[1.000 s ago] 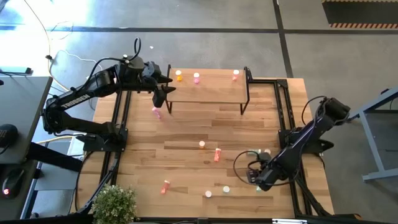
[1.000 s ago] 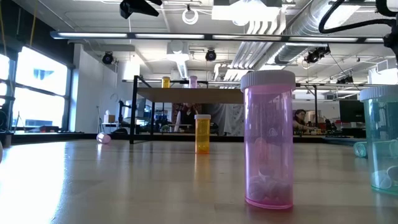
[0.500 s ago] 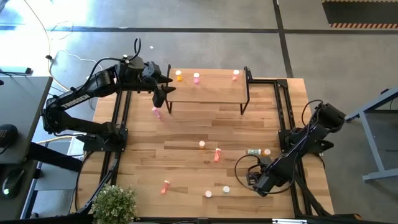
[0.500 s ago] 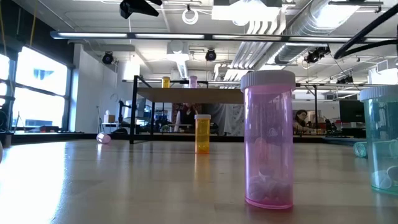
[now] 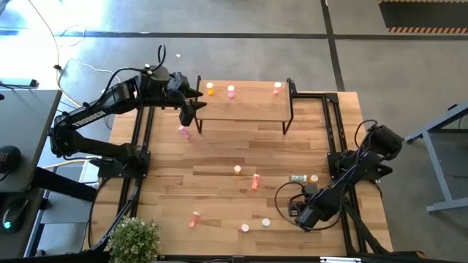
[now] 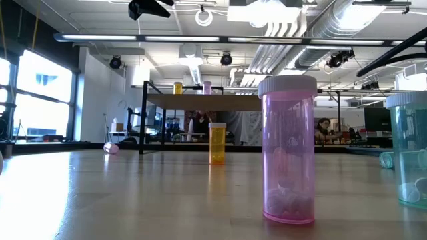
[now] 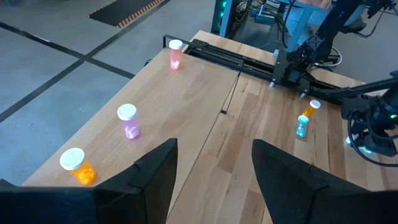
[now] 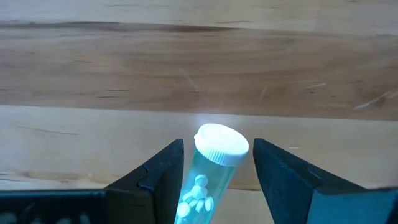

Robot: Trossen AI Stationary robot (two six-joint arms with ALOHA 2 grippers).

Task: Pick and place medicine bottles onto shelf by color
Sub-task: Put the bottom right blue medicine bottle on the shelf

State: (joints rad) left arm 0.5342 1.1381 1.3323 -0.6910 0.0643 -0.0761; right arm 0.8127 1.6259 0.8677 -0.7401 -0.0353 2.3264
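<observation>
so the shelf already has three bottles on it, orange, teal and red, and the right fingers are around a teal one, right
Not quite: the middle bottle on the shelf is pink, not teal. The left wrist view shows orange, pink and red standing there in a row. The rest holds: in the right wrist view the right gripper has its fingers either side of a teal bottle.

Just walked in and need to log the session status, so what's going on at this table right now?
A two-armed robot is sorting small medicine bottles onto the shelf. Three stand there: an orange bottle, a pink bottle and a red bottle. The left gripper hovers open over the shelf, holding nothing. The right gripper, near the table's front right, has a teal bottle between its fingers. More bottles wait on the table.
</observation>
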